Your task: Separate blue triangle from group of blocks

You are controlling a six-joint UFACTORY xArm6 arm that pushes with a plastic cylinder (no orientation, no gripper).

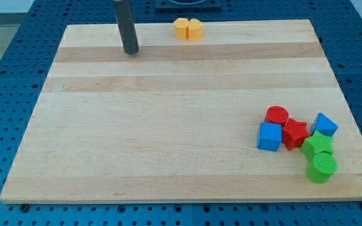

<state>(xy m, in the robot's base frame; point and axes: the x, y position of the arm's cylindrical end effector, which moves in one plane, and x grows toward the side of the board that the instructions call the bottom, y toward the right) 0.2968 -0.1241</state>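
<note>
The blue triangle (325, 124) sits at the right edge of a cluster of blocks at the view's lower right. It touches the green block (317, 145) below it and lies next to the red star (295, 133). The cluster also holds a red cylinder (276, 115), a blue cube (269, 136) and a green cylinder (321, 167). My tip (131, 52) rests on the board at the view's upper left, far from the cluster.
Two blocks, an orange one (181, 28) and a yellow one (195, 29), sit together at the board's top edge, right of my tip. The wooden board (168, 125) lies on a blue perforated table.
</note>
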